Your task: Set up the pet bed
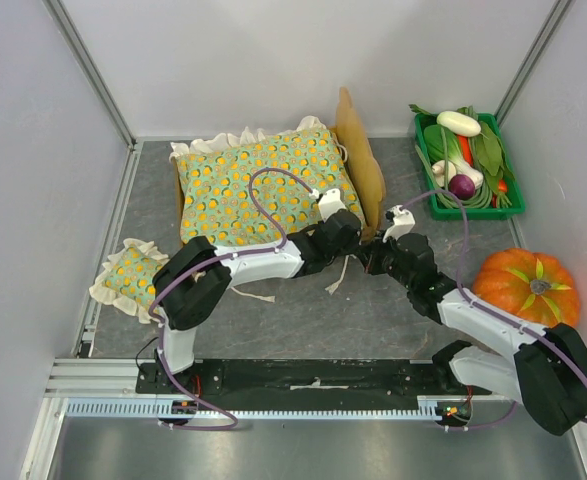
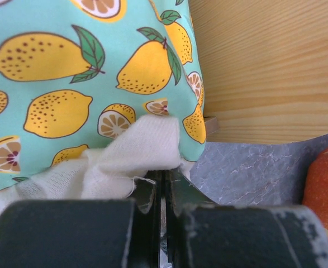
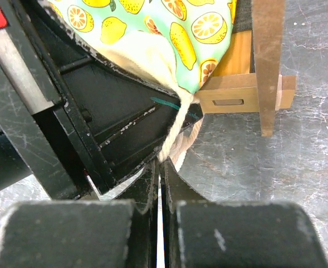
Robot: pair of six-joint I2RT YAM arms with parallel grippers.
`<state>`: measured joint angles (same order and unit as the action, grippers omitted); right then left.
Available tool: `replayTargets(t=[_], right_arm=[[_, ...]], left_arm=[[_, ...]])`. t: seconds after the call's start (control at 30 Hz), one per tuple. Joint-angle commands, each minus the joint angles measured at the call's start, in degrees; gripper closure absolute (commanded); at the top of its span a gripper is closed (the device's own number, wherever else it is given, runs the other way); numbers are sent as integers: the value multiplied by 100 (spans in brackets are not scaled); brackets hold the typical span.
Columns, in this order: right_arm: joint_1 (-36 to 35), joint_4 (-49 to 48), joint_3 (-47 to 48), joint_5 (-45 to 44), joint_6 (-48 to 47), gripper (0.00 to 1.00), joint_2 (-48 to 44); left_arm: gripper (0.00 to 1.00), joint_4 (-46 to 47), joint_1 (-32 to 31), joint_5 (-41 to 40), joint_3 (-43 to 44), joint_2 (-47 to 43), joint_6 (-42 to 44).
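a small matching pillow (image 1: 133, 275) waits at 9 o'clock on the desk (image 1: 303, 320). at 12 o'clock sits the pet bed (image 1: 361, 160), headboard at its right end, with the lemon-print cushion (image 1: 258, 185) laid across the frame. the left pincer (image 2: 164, 181) is clenched on the cushion's cream frill (image 2: 144, 148) at the headboard corner, apparently to settle it in place. just beside it, the right pincer (image 3: 159, 167) is clenched on a cream tie (image 3: 175, 131), likely to draw it taut. open desk lies toward 6 o'clock. a vegetable crate (image 1: 478, 211) at 2 o'clock and a pumpkin (image 1: 523, 290) at 3 o'clock crowd the right.
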<state>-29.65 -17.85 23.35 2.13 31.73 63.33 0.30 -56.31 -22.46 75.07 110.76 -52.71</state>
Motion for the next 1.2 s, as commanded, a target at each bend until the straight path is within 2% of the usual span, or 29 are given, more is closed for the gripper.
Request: replayTargets(t=[0.0,0.2,0.43,0.77,0.9,0.97,1.0,1.07,1.1,1.17], right_arm=[[38,-527,55,174,509,100,-382],[47,-536,-243,86,914,100,-830],[65,-667,-244,420,993,100,-770],[73,-703,-173,16,888,98,-453],[91,-405,-24,-28,625,95,-514],[82,-290,28,-46,405,92,-585],[82,-116,64,-64,352,86,-672],[82,61,125,-116,168,78,-787],[82,288,160,-151,106,68,-900],[91,457,178,-178,1,65,-1033]], left_arm=[[98,304,59,-356,-431,-142,-205],[98,488,77,-312,-475,-248,-345],[98,620,129,-40,-335,-29,-565],[98,1350,112,1005,-800,-46,-170],[98,1289,121,1454,-635,138,23],[98,1324,121,1621,-634,191,-11],[98,1376,121,1639,-651,226,-55],[98,1368,121,1631,-643,244,-55],[98,1342,129,1613,-643,244,-47],[98,1324,147,1578,-634,244,-47]])
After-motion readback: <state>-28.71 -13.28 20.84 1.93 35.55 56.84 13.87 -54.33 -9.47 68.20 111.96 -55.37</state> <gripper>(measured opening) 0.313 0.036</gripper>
